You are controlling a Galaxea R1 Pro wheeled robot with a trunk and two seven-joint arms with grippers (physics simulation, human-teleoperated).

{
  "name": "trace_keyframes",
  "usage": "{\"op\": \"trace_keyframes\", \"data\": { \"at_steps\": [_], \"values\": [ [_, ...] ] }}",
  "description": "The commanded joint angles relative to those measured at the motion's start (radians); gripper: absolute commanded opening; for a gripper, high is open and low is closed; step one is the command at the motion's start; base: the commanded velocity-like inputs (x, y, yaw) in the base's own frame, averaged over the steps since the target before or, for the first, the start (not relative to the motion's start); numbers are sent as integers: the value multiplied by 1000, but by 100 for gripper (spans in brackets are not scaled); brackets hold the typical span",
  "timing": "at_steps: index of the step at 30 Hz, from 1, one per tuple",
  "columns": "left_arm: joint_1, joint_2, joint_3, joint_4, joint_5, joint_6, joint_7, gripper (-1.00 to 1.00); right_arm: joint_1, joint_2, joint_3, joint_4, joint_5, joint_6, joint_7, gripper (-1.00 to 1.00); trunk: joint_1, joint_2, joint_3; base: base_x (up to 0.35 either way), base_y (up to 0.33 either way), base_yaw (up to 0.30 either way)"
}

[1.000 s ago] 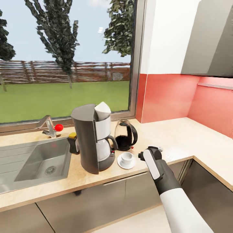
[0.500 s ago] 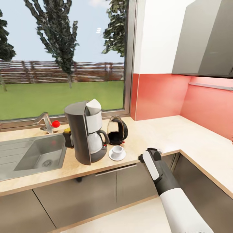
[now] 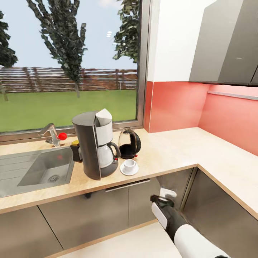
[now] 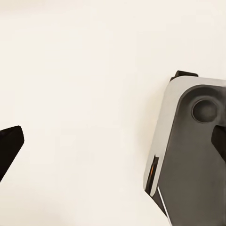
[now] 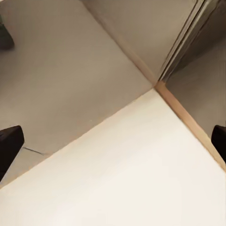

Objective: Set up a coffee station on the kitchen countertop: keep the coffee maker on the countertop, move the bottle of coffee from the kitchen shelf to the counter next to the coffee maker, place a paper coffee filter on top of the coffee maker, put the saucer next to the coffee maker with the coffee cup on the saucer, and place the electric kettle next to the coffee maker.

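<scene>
Station looks complete: electric kettle (image 3: 129, 143) and coffee cup (image 3: 129, 165) beside the coffee maker (image 3: 94, 145); both my grippers spread, holding nothing.

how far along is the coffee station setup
It looks essentially finished. On the beige speckled countertop the tall dark grey coffee maker carries the white paper filter on top. The small dark bottle with the yellow cap stands beside it, as do the domed glass kettle and the white cup on its saucer. The right gripper hangs low by the cabinets, holding nothing. Nothing appears left.
</scene>
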Motion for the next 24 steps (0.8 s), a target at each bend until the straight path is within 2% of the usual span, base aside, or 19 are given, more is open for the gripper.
{"op": "trace_keyframes", "data": {
  "at_steps": [1, 3, 4, 5, 9, 12, 16, 19, 24],
  "values": [
    [-1, 0, -9, 0, 1, -4, 3, 100, 2, 2, 57, 196, 17, -197, 90, 100, 0, -2, -1, 0, 0, 0],
    [-1, -1, -9, -2, 1, -5, 1, 100, 5, 4, 84, 359, 31, -381, 185, 100, 0, -2, -1, 0, 0, 0],
    [-1, -2, -9, -2, 1, -6, 1, 100, 14, 4, 91, 401, 36, -448, 224, 100, 0, -2, -1, 0, 0, 0],
    [-1, -2, -9, -4, 0, -7, 0, 100, 51, 4, 96, 436, 40, -512, 268, 100, 0, -2, -1, 0, 0, 0],
    [-1, -7, -10, -14, -2, -8, -3, 100, 148, 4, 101, 465, 50, -565, 308, 100, 0, -2, -1, 0, 0, 0],
    [-1, -21, -15, -32, -11, -8, -6, 100, 277, 4, 102, 472, 55, -564, 319, 100, 0, -2, -1, 0, 0, 0],
    [-1, -28, -19, -34, -14, -7, -8, 100, 378, 0, 102, 473, 54, -460, 321, 100, 0, -2, -1, 0, 0, 0],
    [-1, -29, -17, -34, -13, -6, -6, 100, 435, -1, 102, 473, 54, -389, 321, 100, 0, -2, -1, 0, 0, 0],
    [-1, -30, -9, -33, -3, -4, -4, 100, 481, -4, 101, 473, 55, -361, 321, 100, 0, -2, -1, 0, 0, 0]
  ]
}}
